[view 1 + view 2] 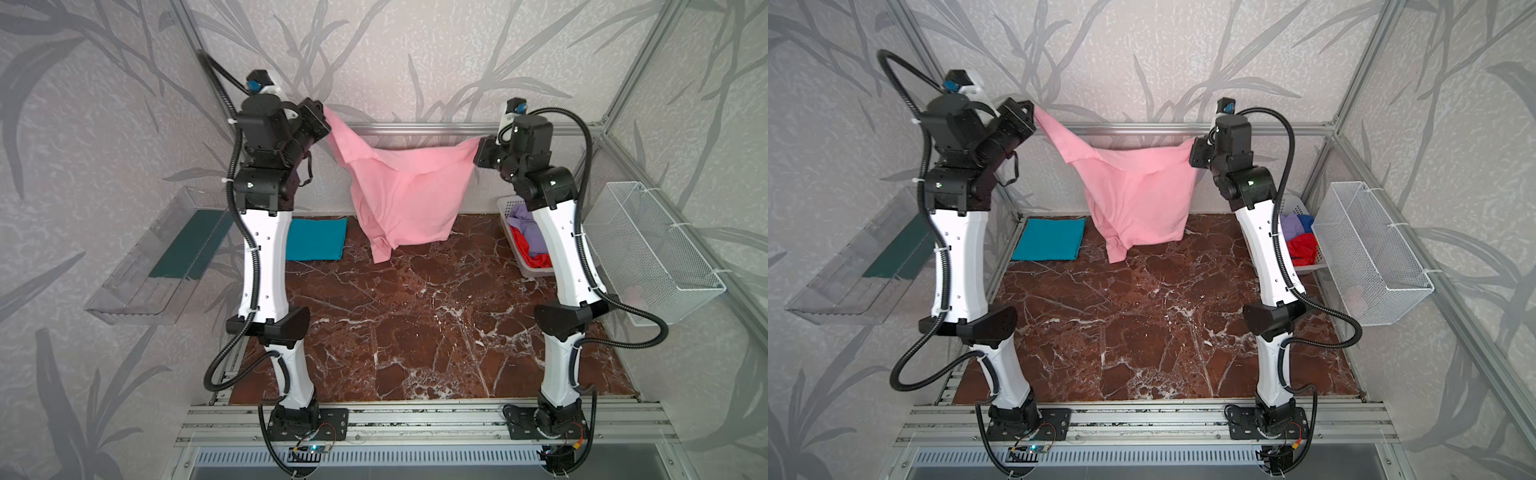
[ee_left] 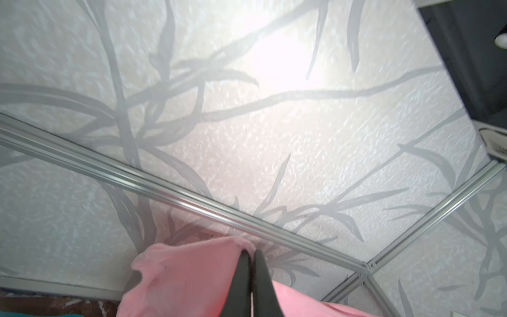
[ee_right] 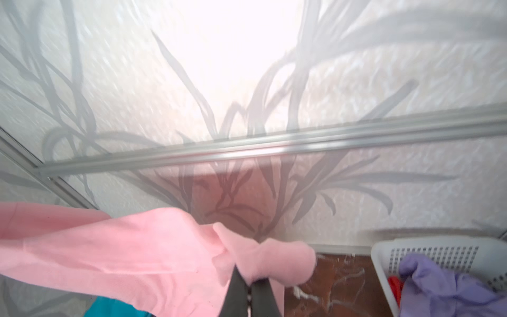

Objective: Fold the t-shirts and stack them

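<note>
Pink shirt (image 1: 399,195) hangs stretched between both arms, upper centre of frame | left gripper (image 1: 327,118) jaws pinch its upper-left corner | right gripper (image 1: 477,147) jaws pinch its upper-right corner | teal shirt (image 1: 318,245) lies folded on table (image 1: 415,332), centre left | lavender shirt (image 1: 524,220) and red shirt (image 1: 536,255) heaped in basket (image 1: 506,204), centre right

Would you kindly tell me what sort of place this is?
Likely a robot test cell for laundry folding: aluminium frame, left gripper and right gripper holding a pink t-shirt, basket of shirts.
</note>
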Controlling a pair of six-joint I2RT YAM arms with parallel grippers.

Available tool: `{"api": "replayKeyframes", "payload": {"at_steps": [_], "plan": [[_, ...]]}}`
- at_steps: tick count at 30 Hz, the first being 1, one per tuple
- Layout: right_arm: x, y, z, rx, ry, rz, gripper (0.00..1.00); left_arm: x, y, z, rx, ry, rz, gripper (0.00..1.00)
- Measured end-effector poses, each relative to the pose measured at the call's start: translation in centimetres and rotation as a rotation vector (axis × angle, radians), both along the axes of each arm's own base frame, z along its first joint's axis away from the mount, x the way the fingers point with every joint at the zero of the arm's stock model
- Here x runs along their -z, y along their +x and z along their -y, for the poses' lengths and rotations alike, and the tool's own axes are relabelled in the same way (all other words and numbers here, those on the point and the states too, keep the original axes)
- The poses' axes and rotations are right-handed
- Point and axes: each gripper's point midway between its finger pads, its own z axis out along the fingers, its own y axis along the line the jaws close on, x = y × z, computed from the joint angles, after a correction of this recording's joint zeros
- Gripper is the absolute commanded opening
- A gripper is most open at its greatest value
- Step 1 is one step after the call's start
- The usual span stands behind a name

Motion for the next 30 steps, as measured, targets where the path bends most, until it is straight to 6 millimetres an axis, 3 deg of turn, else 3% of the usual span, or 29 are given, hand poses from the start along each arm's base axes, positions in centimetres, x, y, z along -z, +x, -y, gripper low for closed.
{"api": "replayKeyframes", "payload": {"at_steps": [2, 4, 6, 9, 12, 14, 16, 19, 21, 25, 30], "plan": [[-2.4, -1.2, 0.9, 0.019, -0.008, 0.061, 0.0, -0.5, -1.9, -1.8, -0.035, -0.012, 0.017, 0.0], [-3.0, -2.2, 1.6, 0.031, -0.027, 0.065, 0.0, -0.1, -3.5, -2.5, -0.052, -0.009, 0.016, 0.0], [-1.6, -3.1, 2.1, 0.04, -0.06, 0.007, 0.0, 1.4, -5.4, -2.5, -0.053, 0.007, -0.006, 0.0], [5.0, -4.8, 2.8, 0.042, -0.114, -0.14, 0.0, 6.1, -8.2, -2.4, -0.048, 0.03, -0.065, 0.0], [15.6, -8.9, 4.5, 0.064, -0.142, -0.282, 0.0, 15.2, -11.0, -2.4, -0.044, 0.038, -0.214, 0.0], [22.6, -12.0, 6.0, 0.085, -0.168, -0.402, 0.0, 22.5, -12.8, -2.4, -0.041, 0.03, -0.344, 0.0], [28.8, -15.2, 7.1, 0.094, -0.177, -0.503, 0.0, 31.6, -15.2, -2.3, -0.037, 0.006, -0.524, 0.0], [35.6, -19.8, 8.4, 0.098, -0.176, -0.631, 0.0, 42.3, -20.1, -2.2, -0.041, -0.032, -0.782, 0.0], [38.8, -22.5, 9.1, 0.105, -0.166, -0.695, 0.0, 45.8, -23.3, -2.3, -0.054, -0.062, -0.874, 0.0], [42.9, -26.4, 10.2, 0.123, -0.146, -0.795, 0.0, 46.7, -26.8, -1.9, -0.059, -0.139, -0.872, 0.0], [45.0, -28.4, 10.6, 0.14, -0.12, -0.866, 0.0, 48.0, -28.6, -1.6, -0.066, -0.193, -0.938, 0.0]]}}
